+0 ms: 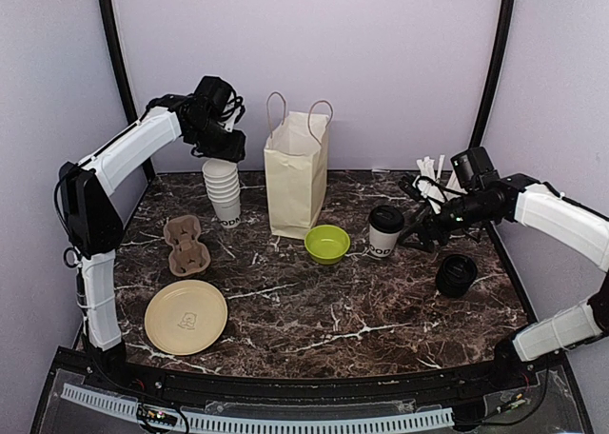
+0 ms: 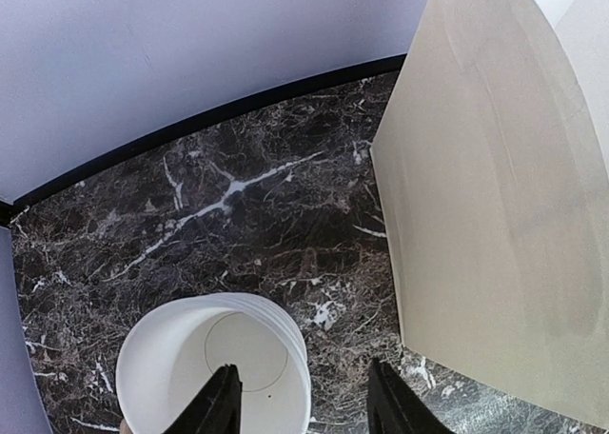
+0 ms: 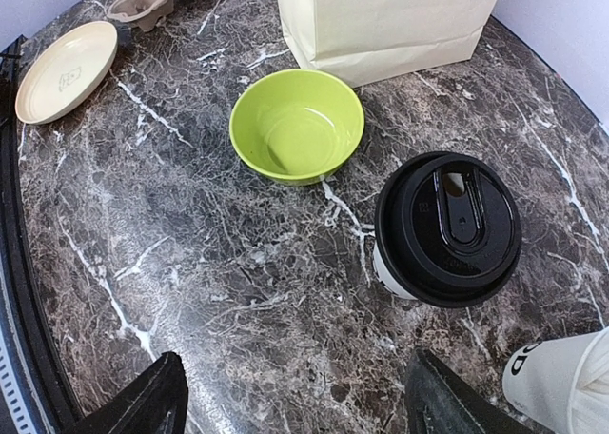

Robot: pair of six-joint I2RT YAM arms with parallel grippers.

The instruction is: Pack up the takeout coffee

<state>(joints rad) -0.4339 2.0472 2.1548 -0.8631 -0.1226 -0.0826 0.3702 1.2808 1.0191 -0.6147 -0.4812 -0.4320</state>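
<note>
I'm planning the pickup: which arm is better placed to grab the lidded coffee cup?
Right. The right end effector, open, faces the coffee cup close by, nothing between them. The left end effector hangs over the stack of cups, beyond the paper bag.

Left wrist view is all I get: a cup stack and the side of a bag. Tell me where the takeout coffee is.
Observer: The takeout coffee stands lidded on the table, right of the green bowl.
Operator: Report the right claw.
Observer: The right claw is open, just short of the coffee and not touching it.
Operator: Describe the whole bag.
Observer: The paper bag stands upright behind the bowl, both handles up.
</note>
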